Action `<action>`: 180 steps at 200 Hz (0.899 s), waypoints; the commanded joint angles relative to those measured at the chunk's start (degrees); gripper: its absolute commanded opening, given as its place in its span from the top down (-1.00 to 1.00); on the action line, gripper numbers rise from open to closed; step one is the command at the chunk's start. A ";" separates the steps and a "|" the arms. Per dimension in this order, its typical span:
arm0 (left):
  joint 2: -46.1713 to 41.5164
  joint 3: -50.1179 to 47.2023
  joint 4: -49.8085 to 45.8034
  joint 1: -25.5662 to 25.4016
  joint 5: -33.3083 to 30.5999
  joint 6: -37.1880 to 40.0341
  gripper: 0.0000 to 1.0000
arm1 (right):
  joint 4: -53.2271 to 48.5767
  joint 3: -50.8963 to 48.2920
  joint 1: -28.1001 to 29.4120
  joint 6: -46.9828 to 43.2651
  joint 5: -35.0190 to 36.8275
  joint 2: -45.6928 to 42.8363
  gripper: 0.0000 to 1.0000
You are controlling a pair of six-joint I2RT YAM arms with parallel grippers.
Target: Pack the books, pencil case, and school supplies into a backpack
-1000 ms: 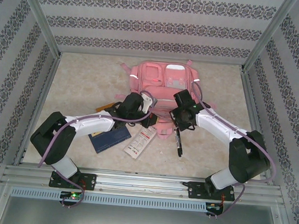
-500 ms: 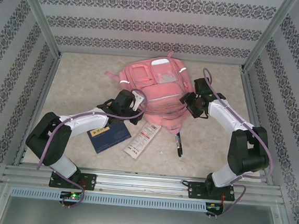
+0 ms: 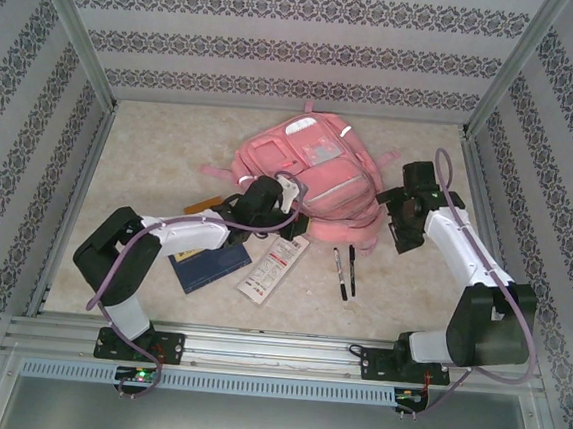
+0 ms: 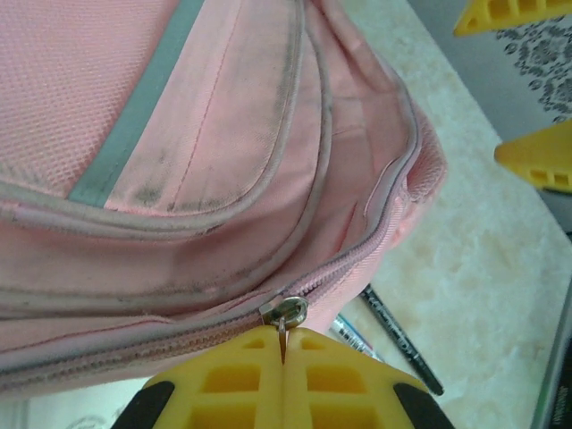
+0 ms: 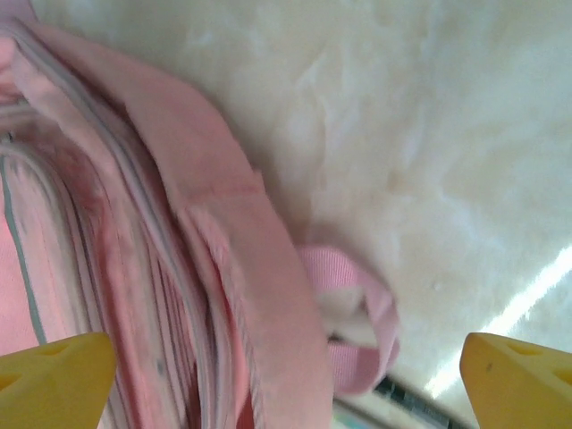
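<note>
The pink backpack [image 3: 306, 166] lies tilted at the middle back of the table. My left gripper [image 3: 288, 215] is at its near edge, shut on the metal zipper pull [image 4: 284, 315] of the backpack [image 4: 179, 152]. My right gripper [image 3: 404, 223] hangs open just right of the bag, nothing between its fingers; below it are the backpack's side [image 5: 134, 268] and a strap loop [image 5: 357, 313]. A black pen and a white pen with a black cap lie side by side in front of the bag. The white pencil case [image 3: 273, 270] and the navy book [image 3: 209, 263] lie further left, near my left arm.
A thin yellow-brown strip [image 3: 199, 206] pokes out from behind my left forearm. Patterned walls and metal rails enclose the table. Bare tabletop [image 3: 161, 153] stretches left of the bag, and more lies at the front right [image 3: 400, 295].
The right gripper has opened, let go of the backpack and swung out to the right. The bag has turned and shifted back. The left gripper has stayed shut at its near edge.
</note>
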 commanded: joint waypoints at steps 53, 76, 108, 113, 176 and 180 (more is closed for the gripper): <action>3.66 6.21 10.39 -3.28 2.94 -3.59 1.00 | -2.41 2.38 14.66 20.59 -0.51 3.63 -0.96; 2.83 5.84 8.81 -3.45 2.28 -1.76 1.00 | -0.05 4.23 14.66 19.94 -1.74 7.93 -0.66; 0.30 2.62 5.82 -3.45 -1.40 3.23 1.00 | 1.92 5.17 15.10 19.31 -2.70 10.49 0.17; -0.01 2.34 5.15 -3.37 -1.53 3.96 1.00 | 1.61 5.41 14.97 19.06 -2.38 10.55 0.29; -4.75 -1.22 -14.26 7.08 -16.52 14.50 1.00 | 0.57 7.39 11.95 11.79 -2.36 4.80 1.00; -4.56 -1.61 -14.75 8.50 -17.07 14.28 1.00 | 0.78 7.38 11.78 11.52 -2.63 4.49 1.00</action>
